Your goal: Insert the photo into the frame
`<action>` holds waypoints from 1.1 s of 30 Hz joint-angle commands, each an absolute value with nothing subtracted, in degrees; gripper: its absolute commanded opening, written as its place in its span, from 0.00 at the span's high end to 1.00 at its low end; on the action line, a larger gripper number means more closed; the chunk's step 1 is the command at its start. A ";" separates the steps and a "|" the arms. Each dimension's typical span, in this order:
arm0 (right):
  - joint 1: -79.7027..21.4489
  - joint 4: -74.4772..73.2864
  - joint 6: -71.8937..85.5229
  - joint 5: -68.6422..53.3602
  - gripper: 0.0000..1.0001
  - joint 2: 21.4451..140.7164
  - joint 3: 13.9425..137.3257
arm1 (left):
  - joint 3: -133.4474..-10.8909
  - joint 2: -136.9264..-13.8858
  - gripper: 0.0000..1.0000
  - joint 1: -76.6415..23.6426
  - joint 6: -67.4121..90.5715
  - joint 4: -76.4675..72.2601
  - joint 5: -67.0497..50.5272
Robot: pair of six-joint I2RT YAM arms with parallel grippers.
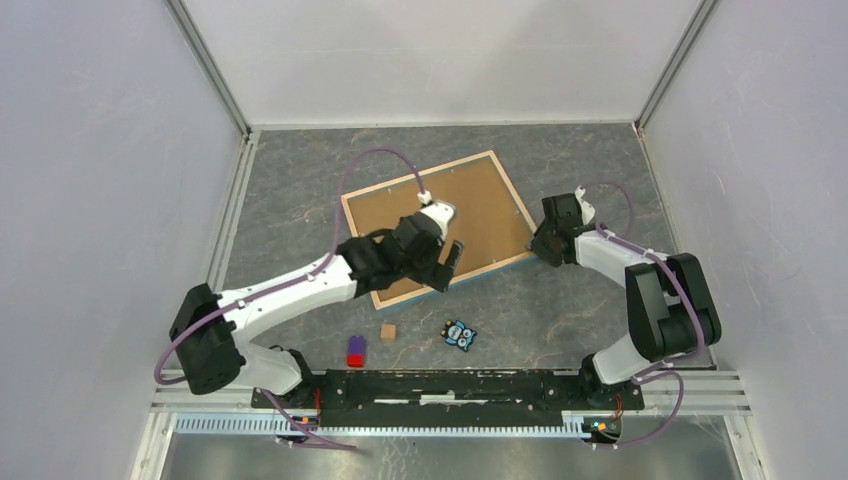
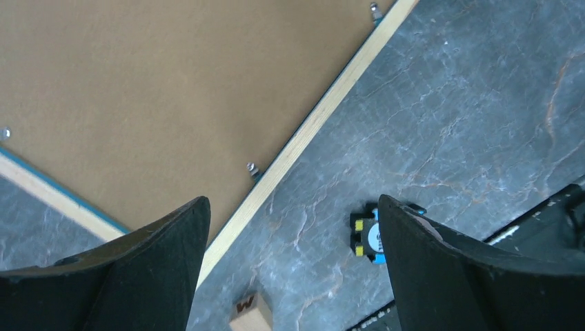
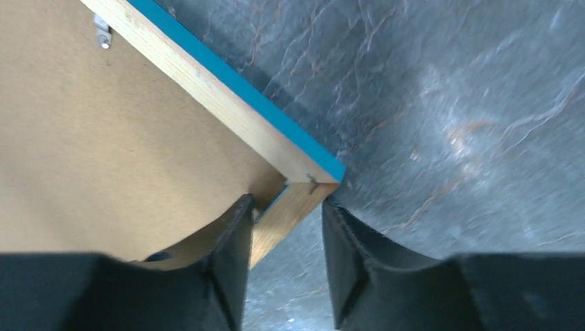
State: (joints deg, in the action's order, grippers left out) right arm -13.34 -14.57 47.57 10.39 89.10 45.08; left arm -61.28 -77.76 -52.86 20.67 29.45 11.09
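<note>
Top view: thin blue-and-wood rectangular picture frame lay back-up mid-picture, brown backing board inside; photo unseen.
Left wrist: left gripper hung released over the rim.
Right wrist: right gripper was closing on the frame's corner; closing-up step, metal tabs probably next.

table: grey marble-ish top | board: plain brown, mid-table, sits skewed | cube: lil wooden one, near side | block: red-purple, just left of cube | owl: blue, right of cube
</note>
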 commanded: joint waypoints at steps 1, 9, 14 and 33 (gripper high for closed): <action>-13.62 -16.20 57.63 9.97 0.63 88.25 41.40 | -62.05 -83.10 0.05 -59.69 13.21 21.06 22.48; -13.50 -26.98 59.22 5.31 1.00 92.10 51.99 | -68.48 -97.10 0.00 -65.87 4.05 19.14 28.33; -13.22 -29.42 65.42 2.33 1.00 87.64 53.36 | -73.89 -105.53 0.01 -67.19 0.27 20.41 32.50; -11.67 -23.29 78.52 0.46 1.00 83.48 54.49 | -80.48 -113.37 0.00 -71.50 -0.89 23.17 34.39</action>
